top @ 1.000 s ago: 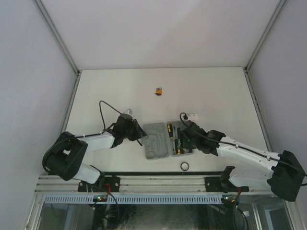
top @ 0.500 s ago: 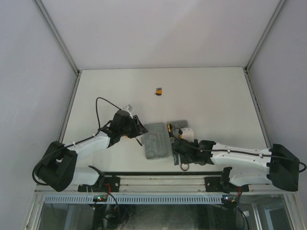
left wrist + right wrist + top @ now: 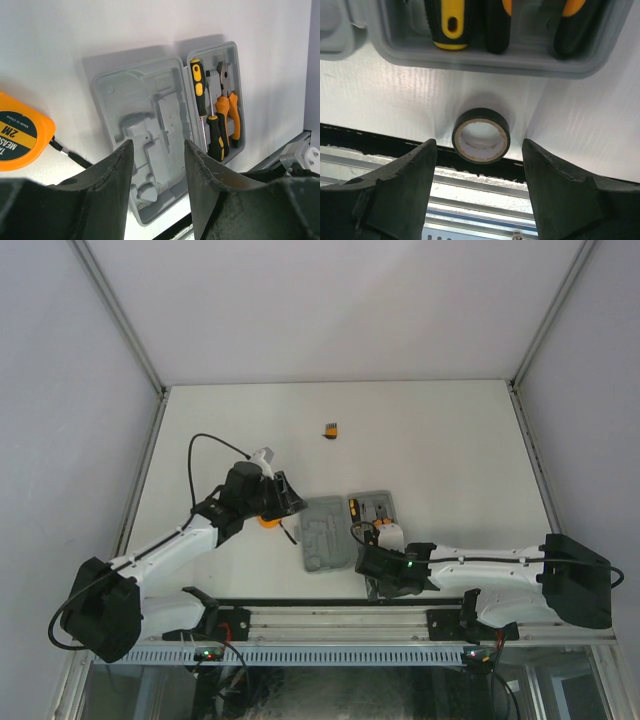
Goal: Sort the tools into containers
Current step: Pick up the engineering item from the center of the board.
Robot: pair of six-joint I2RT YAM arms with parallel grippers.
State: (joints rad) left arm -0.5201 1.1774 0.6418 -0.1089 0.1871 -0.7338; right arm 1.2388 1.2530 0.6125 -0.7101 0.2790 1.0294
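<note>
Paired arms of like build. Shown from above, the left arm (image 3: 165,545) and right arm (image 3: 480,565): white link shells set between bulky black joint housings, bulkiest at the 2 elbows. Thin black cable (image 3: 205,443) looping off the left forearm, with a shorter black loop at the right wrist. White camera block (image 3: 262,455) on the left wrist, and 1 more on the right. Green indicator light (image 3: 408,562) on the right wrist housing. In the wrist views, the left gripper (image 3: 157,150) and right gripper (image 3: 479,145): 2 broad matt black fingers (image 3: 400,175) each, round-edged and faintly grainy.
</note>
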